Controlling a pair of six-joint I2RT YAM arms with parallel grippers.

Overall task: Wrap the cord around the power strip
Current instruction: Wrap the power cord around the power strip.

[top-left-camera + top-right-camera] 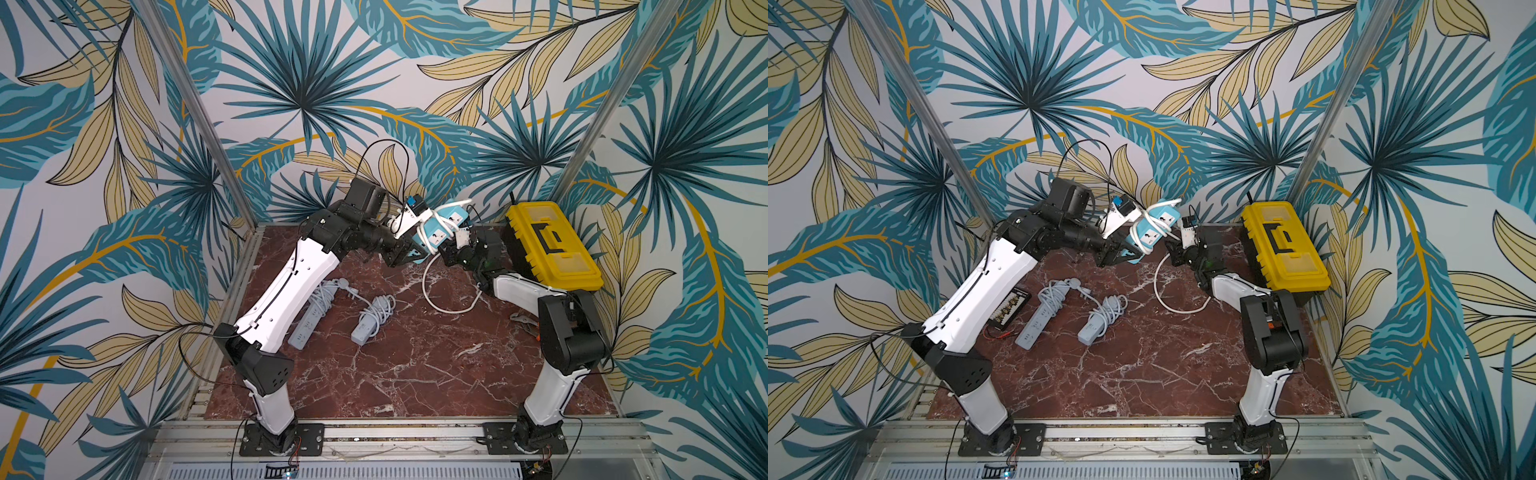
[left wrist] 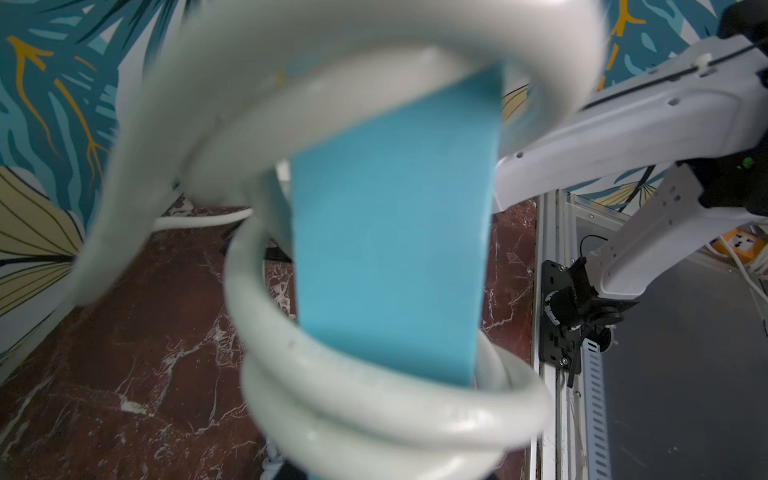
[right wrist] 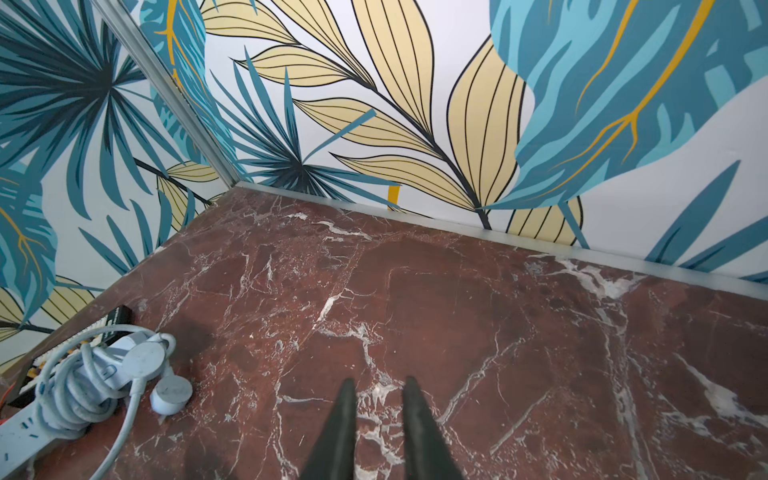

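Note:
The blue power strip (image 1: 440, 224) (image 1: 1152, 226) hangs tilted in the air above the back of the table. My left gripper (image 1: 415, 249) (image 1: 1126, 253) is shut on its lower end. The white cord (image 1: 432, 291) coils round the strip in several turns, and the rest droops in a loose loop onto the marble. Up close in the left wrist view, the blurred cord (image 2: 374, 399) rings the blue strip (image 2: 395, 228) and hides my fingers. My right gripper (image 1: 446, 249) (image 1: 1171, 249) (image 3: 379, 384) hovers beside the strip, its jaws nearly together with nothing between them.
A yellow toolbox (image 1: 552, 245) stands at the back right. Two grey power strips with wound cords (image 1: 316, 307) (image 1: 372, 320) lie left of centre, one showing in the right wrist view (image 3: 75, 395). A black case (image 1: 1011, 309) sits by the left wall. Pliers (image 1: 525, 322) lie near the right arm.

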